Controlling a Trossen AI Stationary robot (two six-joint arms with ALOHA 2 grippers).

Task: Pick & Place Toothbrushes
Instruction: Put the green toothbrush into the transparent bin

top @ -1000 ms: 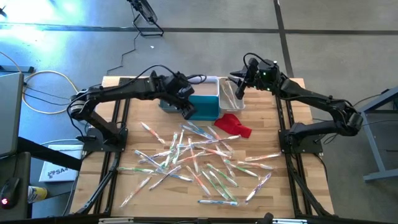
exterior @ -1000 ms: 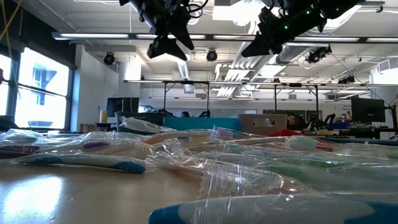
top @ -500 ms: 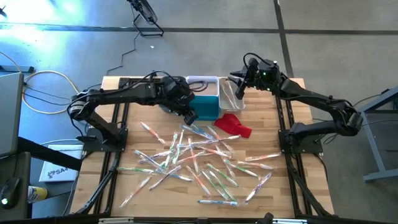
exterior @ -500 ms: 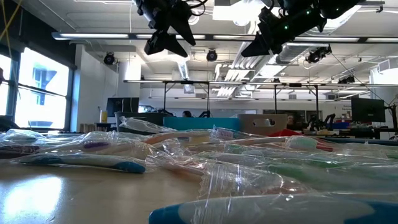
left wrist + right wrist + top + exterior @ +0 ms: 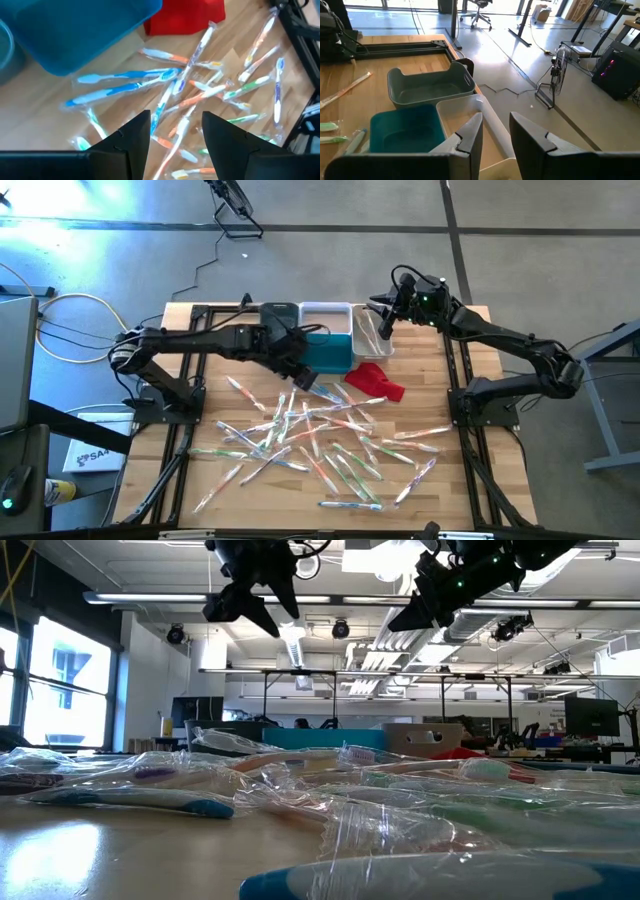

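- The wooden table [image 5: 440,480] carries everything; the toothbrushes [image 5: 320,442], dozens in clear wrappers, lie scattered and criss-crossed over its middle and near half.
- Both arms hang above the far half. The left gripper [image 5: 303,376] is over the far edge of the scatter, just beside the teal bin [image 5: 328,352], fingers spread with an empty gap between them in its wrist view.
- The right gripper [image 5: 386,321] waits over the light grey bin [image 5: 368,332], fingers parted, nothing between them.
- Four bins stand at the far edge: dark grey, white, teal in front of the white, and light grey. All look empty but the light grey one, which holds a few toothbrushes.
- A red cloth [image 5: 378,380] lies touching the scatter's far right corner, near the teal bin.
- Handling, as a judgement: each brush should be light and stiff, but the crinkly wrapper is probably slippery and may slide or drag a neighbour along. Take it across the middle of the handle, not by loose film.
- Two blue-handled brushes [image 5: 125,82] nearest the left gripper lie fairly clear of the heap; further in, overlaps would hinder a clean pick.
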